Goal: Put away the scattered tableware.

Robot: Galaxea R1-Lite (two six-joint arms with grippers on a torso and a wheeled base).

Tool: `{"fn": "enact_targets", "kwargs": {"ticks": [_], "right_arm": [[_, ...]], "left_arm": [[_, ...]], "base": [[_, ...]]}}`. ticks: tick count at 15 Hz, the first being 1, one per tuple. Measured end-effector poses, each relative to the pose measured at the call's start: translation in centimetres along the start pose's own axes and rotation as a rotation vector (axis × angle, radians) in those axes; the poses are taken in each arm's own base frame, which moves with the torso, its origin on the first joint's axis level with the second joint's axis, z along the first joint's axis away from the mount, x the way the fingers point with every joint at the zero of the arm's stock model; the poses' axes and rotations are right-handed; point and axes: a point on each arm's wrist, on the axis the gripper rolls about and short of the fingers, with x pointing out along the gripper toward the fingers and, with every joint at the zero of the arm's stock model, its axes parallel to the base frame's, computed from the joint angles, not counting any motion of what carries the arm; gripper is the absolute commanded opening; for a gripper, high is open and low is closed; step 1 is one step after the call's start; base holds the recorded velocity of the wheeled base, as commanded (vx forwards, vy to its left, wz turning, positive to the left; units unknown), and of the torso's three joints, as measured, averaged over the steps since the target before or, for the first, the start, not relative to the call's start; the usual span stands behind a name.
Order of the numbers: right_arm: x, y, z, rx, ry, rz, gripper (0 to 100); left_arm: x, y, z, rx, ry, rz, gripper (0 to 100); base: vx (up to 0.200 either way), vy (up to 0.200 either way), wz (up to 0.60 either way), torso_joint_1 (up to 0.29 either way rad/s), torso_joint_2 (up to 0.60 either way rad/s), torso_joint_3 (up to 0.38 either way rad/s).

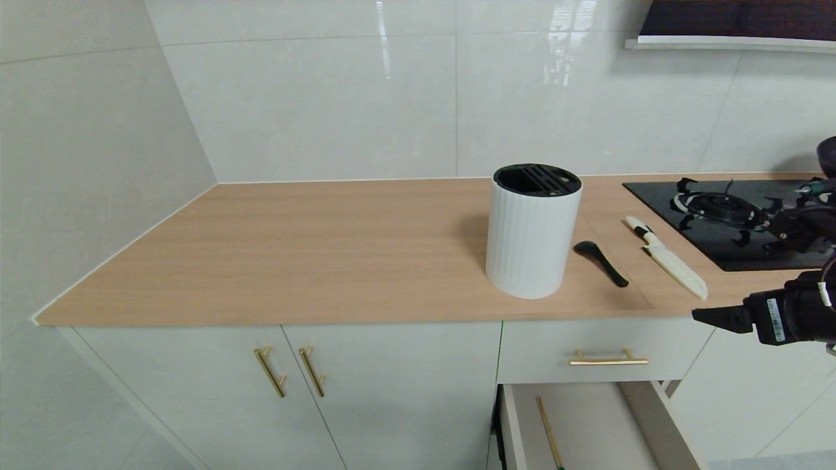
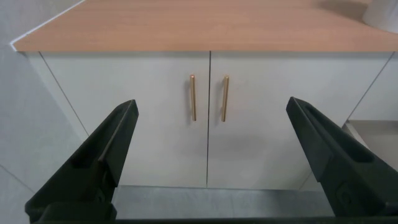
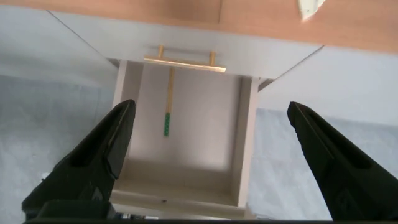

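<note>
Zero pieces in hand: found left gripper (image 2: 210, 106) facing the cabinet doors (image 2: 155, 134) and right gripper (image 3: 210, 112) pointed at the open drawer (image 3: 202, 165), fingers spread wide on both, one chopstick (image 3: 168, 102) lying inside. Logged black spoon (image 1: 601, 261) on the counter (image 1: 294, 254) at 3 o'clock of the white holder (image 1: 532, 232), white knife (image 1: 666, 256) further out at 3, tip toward 5. Judged both light, stiff, slick and lying flat; would take the knife by its handle at the 11 o'clock end, spoon mid-handle.
</note>
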Motion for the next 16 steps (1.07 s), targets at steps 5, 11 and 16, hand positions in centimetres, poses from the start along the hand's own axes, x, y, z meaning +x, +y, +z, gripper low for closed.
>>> {"fn": "enact_targets", "kwargs": {"ticks": [5, 11, 16], "right_arm": [[3.5, -0.5, 5.2, -0.045, -0.107, 0.105, 100], [13.0, -1.4, 8.0, -0.063, -0.079, 0.127, 100], [19.1, -1.5, 6.5, -0.065, -0.062, 0.131, 100]], "left_arm": [[0.0, 0.0, 0.0, 0.0, 0.0, 0.0, 100], [0.0, 0.0, 0.0, 0.0, 0.0, 0.0, 100], [0.0, 0.0, 0.0, 0.0, 0.0, 0.0, 100]], "base": [[0.0, 0.0, 0.0, 0.0, 0.0, 0.0], [0.0, 0.0, 0.0, 0.0, 0.0, 0.0], [0.0, 0.0, 0.0, 0.0, 0.0, 0.0]]}}
